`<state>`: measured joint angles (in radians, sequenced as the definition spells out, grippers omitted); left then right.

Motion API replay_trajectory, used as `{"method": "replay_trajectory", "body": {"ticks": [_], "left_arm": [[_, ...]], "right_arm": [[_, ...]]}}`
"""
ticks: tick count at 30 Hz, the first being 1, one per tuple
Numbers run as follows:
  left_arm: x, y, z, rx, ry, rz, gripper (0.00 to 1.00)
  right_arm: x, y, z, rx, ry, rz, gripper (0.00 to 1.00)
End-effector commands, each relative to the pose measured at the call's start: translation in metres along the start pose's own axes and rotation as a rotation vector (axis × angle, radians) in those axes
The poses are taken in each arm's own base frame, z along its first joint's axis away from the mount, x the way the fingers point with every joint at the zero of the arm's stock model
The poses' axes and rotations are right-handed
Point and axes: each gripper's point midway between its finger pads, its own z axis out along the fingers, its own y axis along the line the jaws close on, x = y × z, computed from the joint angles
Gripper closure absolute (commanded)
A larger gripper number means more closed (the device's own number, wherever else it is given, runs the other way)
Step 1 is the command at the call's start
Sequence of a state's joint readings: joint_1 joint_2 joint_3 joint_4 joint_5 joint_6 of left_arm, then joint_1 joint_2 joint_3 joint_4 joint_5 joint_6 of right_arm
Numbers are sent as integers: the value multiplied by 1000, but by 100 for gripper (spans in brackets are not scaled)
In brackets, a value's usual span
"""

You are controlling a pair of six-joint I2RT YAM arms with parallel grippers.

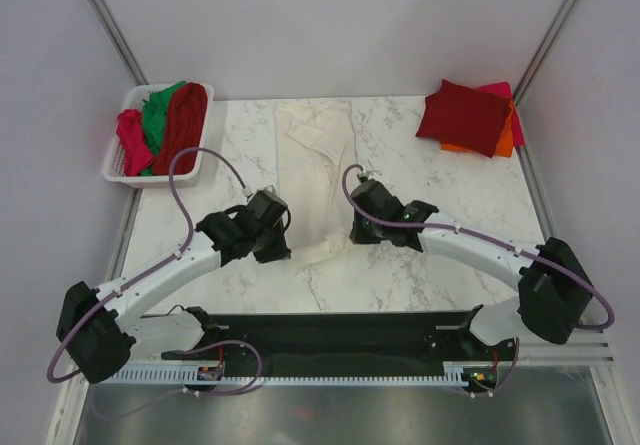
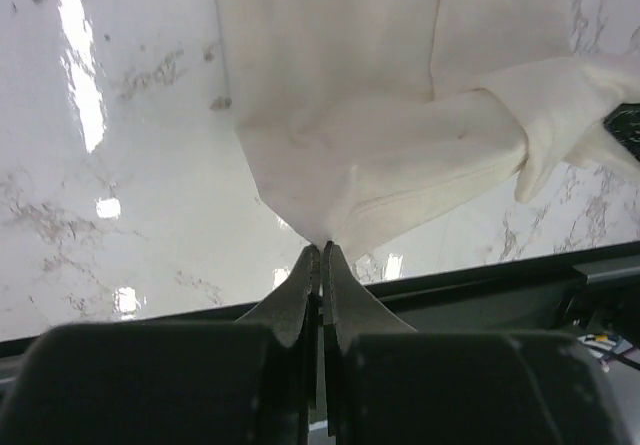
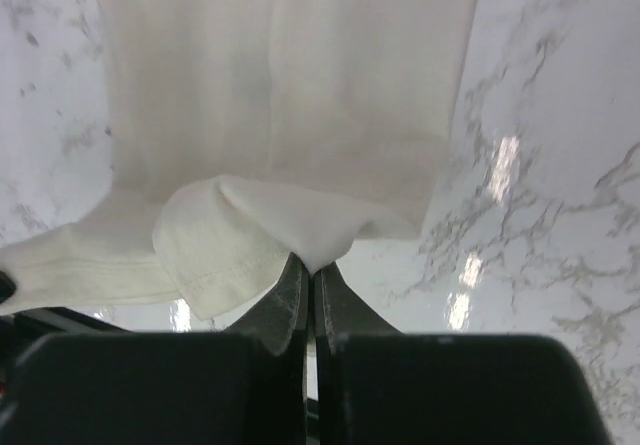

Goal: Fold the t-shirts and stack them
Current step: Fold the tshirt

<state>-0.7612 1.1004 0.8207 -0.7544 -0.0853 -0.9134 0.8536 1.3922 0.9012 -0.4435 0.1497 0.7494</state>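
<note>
A cream-white t-shirt (image 1: 322, 155) lies as a long narrow strip down the middle of the marble table (image 1: 450, 195). My left gripper (image 1: 283, 248) is shut on its near left corner (image 2: 325, 230). My right gripper (image 1: 357, 233) is shut on the near right corner (image 3: 318, 255). The near hem sags between the two grippers. A folded dark red t-shirt (image 1: 465, 115) tops a stack at the back right, with a magenta one (image 1: 503, 93) and an orange one (image 1: 505, 145) under it. Green (image 1: 157, 110), dark red (image 1: 184, 123) and pink (image 1: 131, 137) t-shirts lie crumpled in the basket.
The white slotted basket (image 1: 118, 173) stands at the back left corner of the table. A black strip (image 1: 340, 340) and the arm bases run along the near edge. Metal frame posts (image 1: 105, 20) rise at the back corners.
</note>
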Motion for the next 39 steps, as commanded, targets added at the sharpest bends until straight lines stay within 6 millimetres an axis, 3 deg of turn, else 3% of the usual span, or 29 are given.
{"method": "replay_trajectory", "body": {"ticks": [1,5,7,8,9,11,16,26,35,37,39], "left_arm": [[-40,-4,-6,-43,-89,71,97],[-93,-8,-7,-54,-140,50,97],[-106,-7,5,-64,-110,65,97],[-124,-9,4,-53,-136,50,98],[-128,-6,17,-76,-108,63,98],[-148,-11,19,-66,-123,55,98],[-170,-15,53,-85,-74,72,98],[-223,-8,74,-106,-107,44,98],[-254,-3,101,-134,-98,49,98],[-256,3,113,-165,-86,48,98],[-266,4,116,-167,-99,45,94]], "right_arm": [[-56,-3,-6,58,-84,-78,100],[-99,3,-8,53,-122,-82,98],[-109,-2,0,63,-106,-71,96],[-117,0,4,59,-105,-76,97],[-123,-2,5,63,-108,-69,97],[-130,-3,9,64,-110,-64,96],[-147,-12,32,79,-88,-41,96],[-188,-26,77,82,-70,-2,97],[-217,-36,109,94,-68,18,96],[-222,-39,117,89,-64,23,93],[-232,-43,130,92,-66,25,66]]}}
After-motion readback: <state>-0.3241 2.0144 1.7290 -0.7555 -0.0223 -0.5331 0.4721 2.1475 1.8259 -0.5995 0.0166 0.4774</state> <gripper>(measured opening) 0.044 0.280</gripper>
